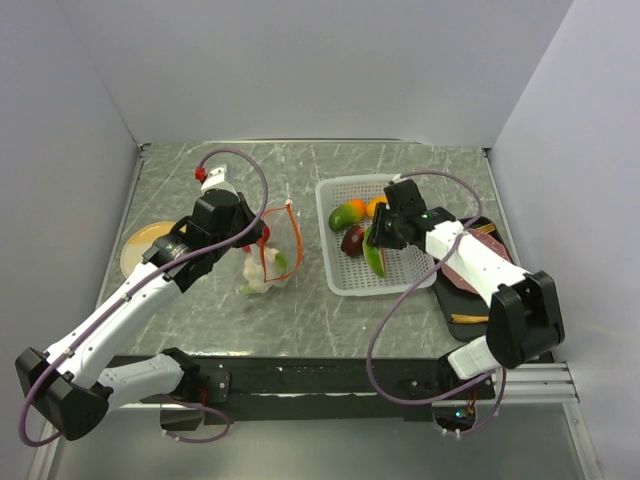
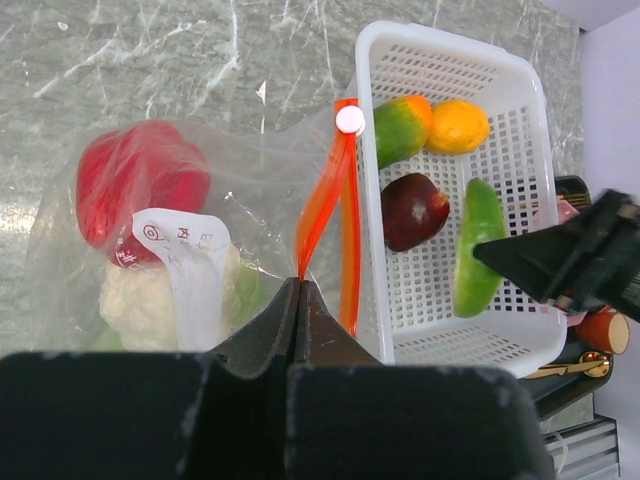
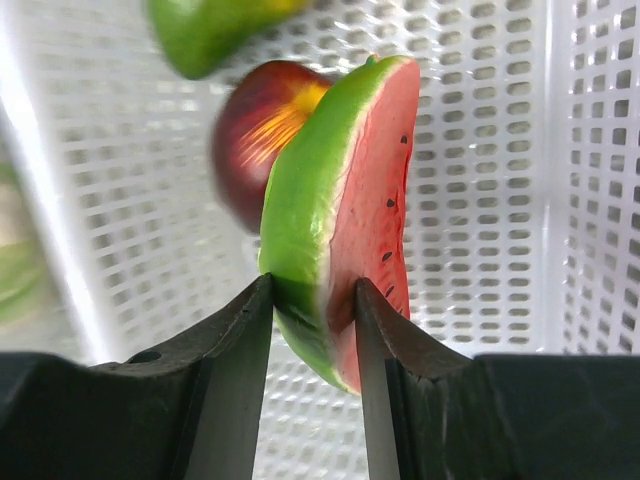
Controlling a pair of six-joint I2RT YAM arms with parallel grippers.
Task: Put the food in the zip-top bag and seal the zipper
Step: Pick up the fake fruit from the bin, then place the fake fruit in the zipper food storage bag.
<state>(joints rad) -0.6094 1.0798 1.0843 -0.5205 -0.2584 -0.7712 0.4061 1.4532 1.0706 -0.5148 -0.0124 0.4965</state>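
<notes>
Holding a glossy red pepper [image 2: 140, 180] and a knobbly white cauliflower [image 2: 135, 300], the clear crinkly zip-top bag [image 2: 260, 170] sits on the marbled worktop [image 1: 420, 165] just left of the white perforated basket [image 2: 515, 170]. The left claw [image 2: 300, 295] is pinched together on the bag's edge partway along its orange-red zipper [image 2: 325, 210]. Inside the basket sit a green-orange mango [image 2: 400, 128], an orange [image 2: 457, 126] and a dark purple ball [image 2: 412, 210]; there too the right claw [image 3: 312, 290] clamps the wedge-shaped watermelon slice [image 3: 340, 180], one finger on rind, one on red flesh.
</notes>
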